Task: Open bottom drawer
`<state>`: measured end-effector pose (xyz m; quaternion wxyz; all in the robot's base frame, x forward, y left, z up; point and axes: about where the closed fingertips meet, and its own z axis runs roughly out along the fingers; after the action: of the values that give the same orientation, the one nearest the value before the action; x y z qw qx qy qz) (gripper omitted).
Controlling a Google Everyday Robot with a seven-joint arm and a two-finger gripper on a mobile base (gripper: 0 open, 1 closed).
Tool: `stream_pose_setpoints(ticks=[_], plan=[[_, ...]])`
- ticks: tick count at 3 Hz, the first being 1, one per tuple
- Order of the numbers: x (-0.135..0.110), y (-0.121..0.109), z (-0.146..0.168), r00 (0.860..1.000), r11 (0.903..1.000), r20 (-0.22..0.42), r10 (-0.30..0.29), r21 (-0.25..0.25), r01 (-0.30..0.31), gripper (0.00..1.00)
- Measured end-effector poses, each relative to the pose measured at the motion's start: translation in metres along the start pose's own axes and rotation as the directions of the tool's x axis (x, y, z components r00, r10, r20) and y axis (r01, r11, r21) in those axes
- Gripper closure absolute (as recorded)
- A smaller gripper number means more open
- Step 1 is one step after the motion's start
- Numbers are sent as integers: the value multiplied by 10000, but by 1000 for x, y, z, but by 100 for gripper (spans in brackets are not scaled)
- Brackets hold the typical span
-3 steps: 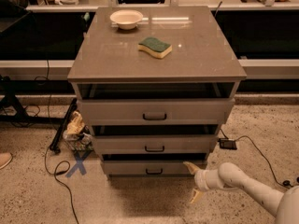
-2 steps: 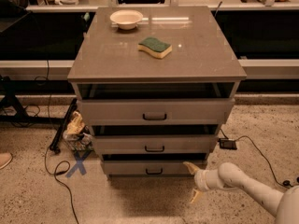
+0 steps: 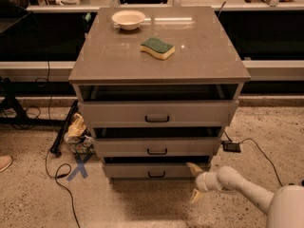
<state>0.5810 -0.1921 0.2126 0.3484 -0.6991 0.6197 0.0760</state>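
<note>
Two fingers (image 3: 194, 167) gape empty, gripper (image 3: 194, 182) just beside bottom drawer (image 3: 152, 171), cable (image 3: 259, 148) nearby.

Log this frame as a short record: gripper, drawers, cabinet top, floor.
gripper: open, low at the right, by the bottom drawer's right end
bottom drawer: handle clear of the gripper
other drawers: middle drawer, top drawer, dark gap above each
cabinet top: bowl at back left, sponge near the middle
floor: blue X left of the cabinet
</note>
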Motion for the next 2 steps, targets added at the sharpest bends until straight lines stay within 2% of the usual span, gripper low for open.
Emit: stream_pose_setpoints(ticks=[1, 2], plan=[[11, -6, 14, 9995, 9999, -326, 22, 112, -18, 0], [12, -19, 24, 9979, 9992, -623, -153, 365, 176, 0]])
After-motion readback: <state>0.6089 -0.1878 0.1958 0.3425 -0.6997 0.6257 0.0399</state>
